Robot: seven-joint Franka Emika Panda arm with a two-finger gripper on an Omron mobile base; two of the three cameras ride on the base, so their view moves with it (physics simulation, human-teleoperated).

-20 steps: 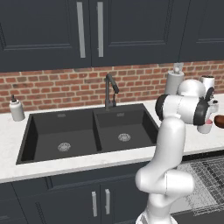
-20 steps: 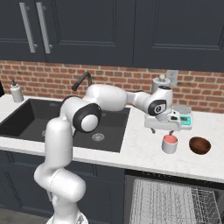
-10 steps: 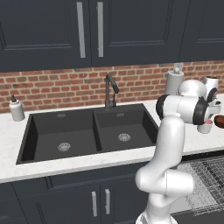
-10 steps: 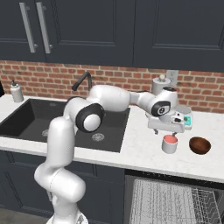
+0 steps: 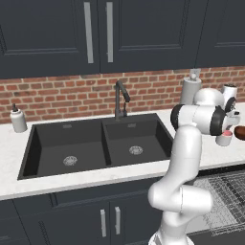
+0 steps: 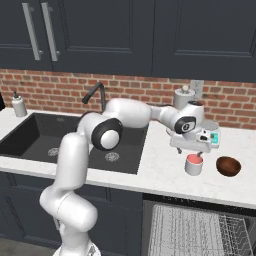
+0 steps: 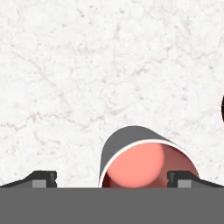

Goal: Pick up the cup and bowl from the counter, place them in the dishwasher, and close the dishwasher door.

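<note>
The white cup (image 6: 194,164) with a reddish-pink inside stands upright on the white counter (image 6: 160,172), right of the black sink. My gripper (image 6: 193,150) hangs open just above it, pointing down. In the hand view the cup (image 7: 144,162) lies between the fingertips (image 7: 41,178), closer to the right one, and nothing is gripped. The dark reddish-brown bowl (image 6: 228,166) sits just right of the cup. From the left base view the cup (image 5: 224,139) and the bowl (image 5: 240,133) peek out behind my arm. The dishwasher's grey wire rack (image 6: 200,231) stands pulled out below the counter edge; the dishwasher door is out of view.
A paper towel roll (image 6: 184,98) stands against the brick wall behind the cup. The black double sink (image 5: 95,146) with its faucet (image 5: 119,98) lies to the left, and a white soap bottle (image 5: 18,119) stands at the far left. Dark cabinets hang overhead.
The hand has sunk a little toward the cup, its jaws staying wide. Cup and bowl have not moved.
</note>
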